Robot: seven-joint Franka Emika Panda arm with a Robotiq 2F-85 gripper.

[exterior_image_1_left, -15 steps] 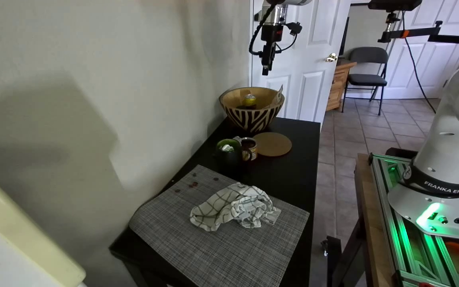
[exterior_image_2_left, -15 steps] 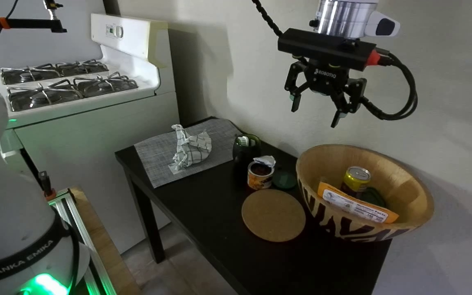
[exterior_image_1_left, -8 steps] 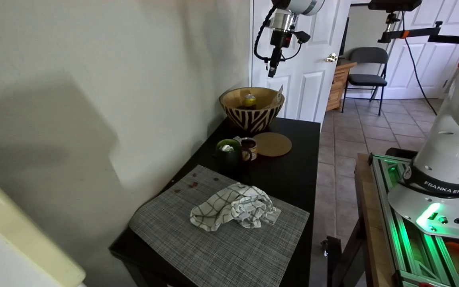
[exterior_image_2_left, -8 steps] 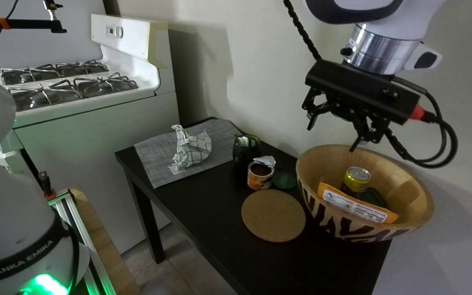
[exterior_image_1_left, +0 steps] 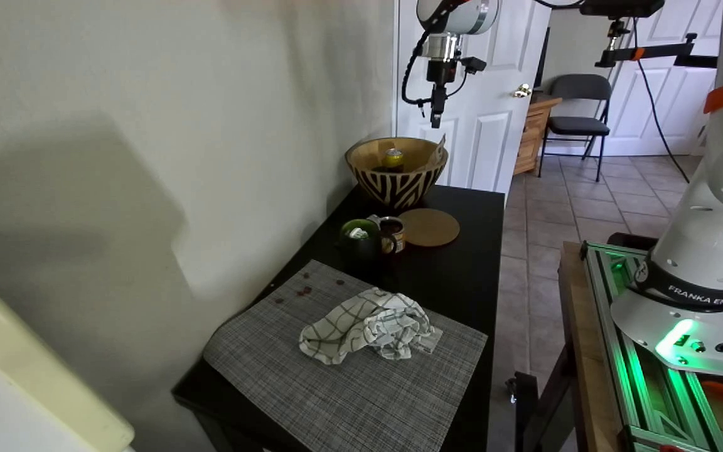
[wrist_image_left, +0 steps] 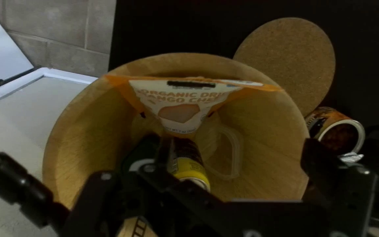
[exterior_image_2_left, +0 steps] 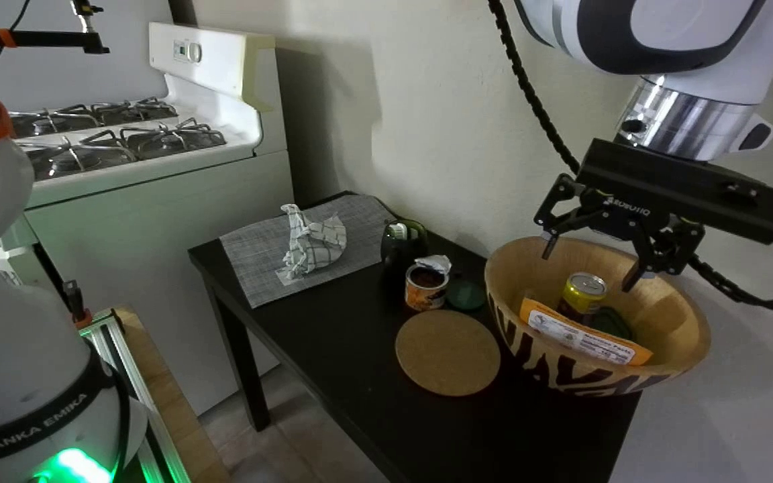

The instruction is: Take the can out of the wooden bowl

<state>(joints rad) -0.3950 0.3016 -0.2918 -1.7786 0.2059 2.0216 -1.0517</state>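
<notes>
The wooden bowl with its zigzag sides stands at the table's end by the wall; its inside shows in an exterior view and in the wrist view. The can, yellow above, dark below, with a silver top, stands inside it; it also shows in an exterior view. My gripper is open and empty above the bowl, apart from the can; it is small in an exterior view. In the wrist view the can lies near the left finger of the gripper, which hides part of it.
An orange and white pouch leans inside the bowl, with a dark green object beside the can. A tan disc, an opened tin and a dark mug stand near the bowl. A checked cloth lies farther off.
My gripper has moved down and towards the bowl, and it now hangs over the bowl's opening. It stays open. The can and the bowl have not moved.
</notes>
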